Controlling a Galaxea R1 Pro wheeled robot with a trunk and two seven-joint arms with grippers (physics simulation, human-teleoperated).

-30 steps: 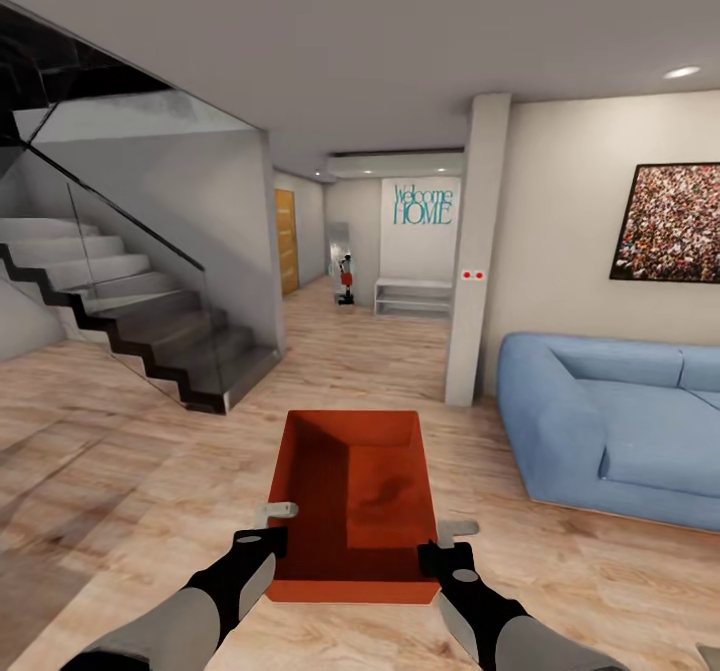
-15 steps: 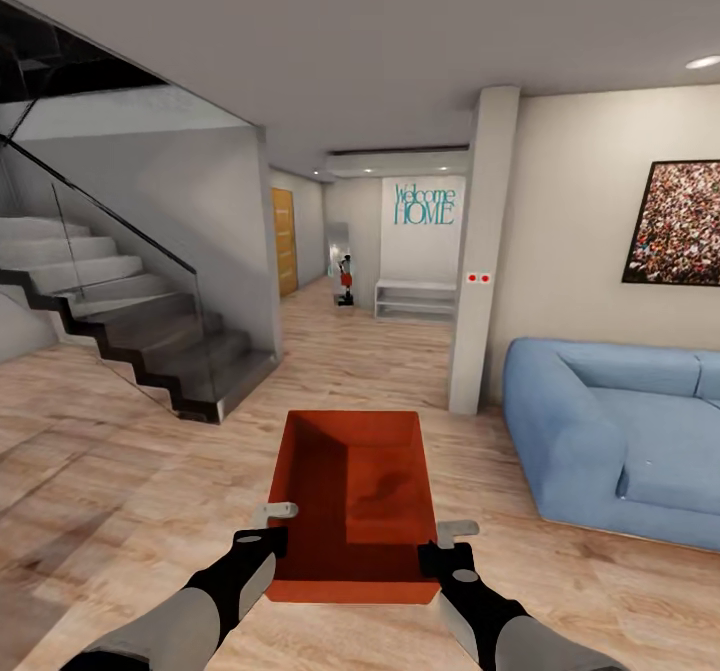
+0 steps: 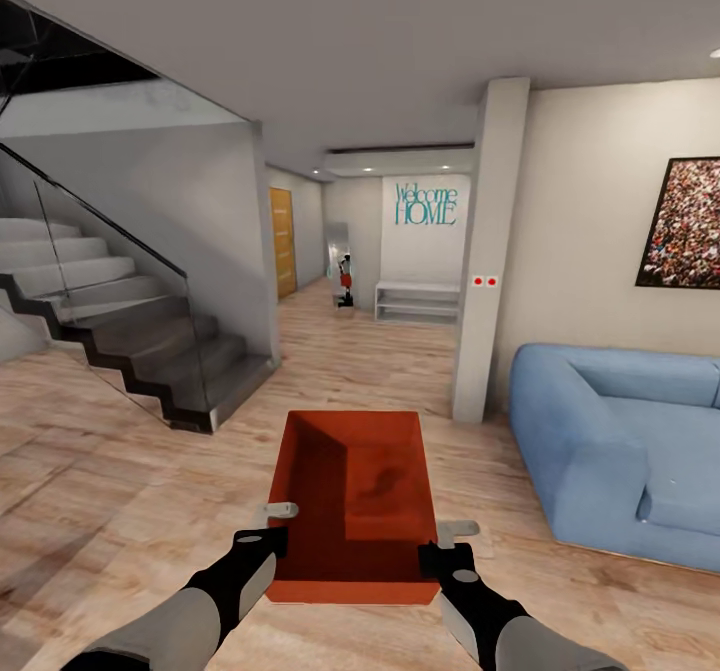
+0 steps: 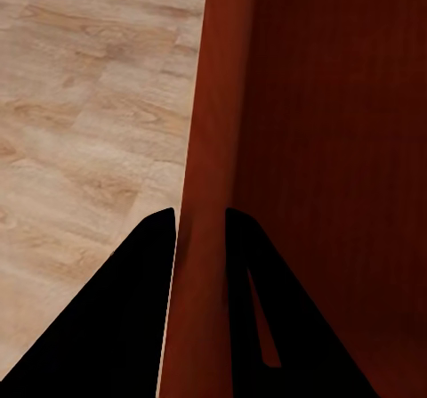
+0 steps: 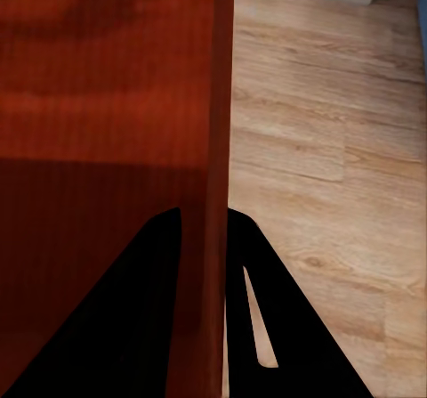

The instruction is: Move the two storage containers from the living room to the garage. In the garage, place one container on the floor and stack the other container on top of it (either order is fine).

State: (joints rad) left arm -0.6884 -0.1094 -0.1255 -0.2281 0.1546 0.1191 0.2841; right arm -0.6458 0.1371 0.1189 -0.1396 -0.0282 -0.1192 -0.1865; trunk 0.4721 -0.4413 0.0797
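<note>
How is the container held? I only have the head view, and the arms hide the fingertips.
Observer: In the left wrist view, the left gripper straddles the storage container wall, one finger on each side.
Operator: And the right?
Observer: Same: the right gripper straddles the opposite wall, one finger inside, one outside.
Operator: Anything inside the bin near the fingers?
Observer: No, only bare orange-red wall and bottom there; wood plank floor lies outside.

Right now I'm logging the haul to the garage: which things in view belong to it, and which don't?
Job:
- storage container
- left end effector, clamped on its wall
- right end effector, clamped likewise

Not the job:
- blue sofa
- staircase
- wall picture
</note>
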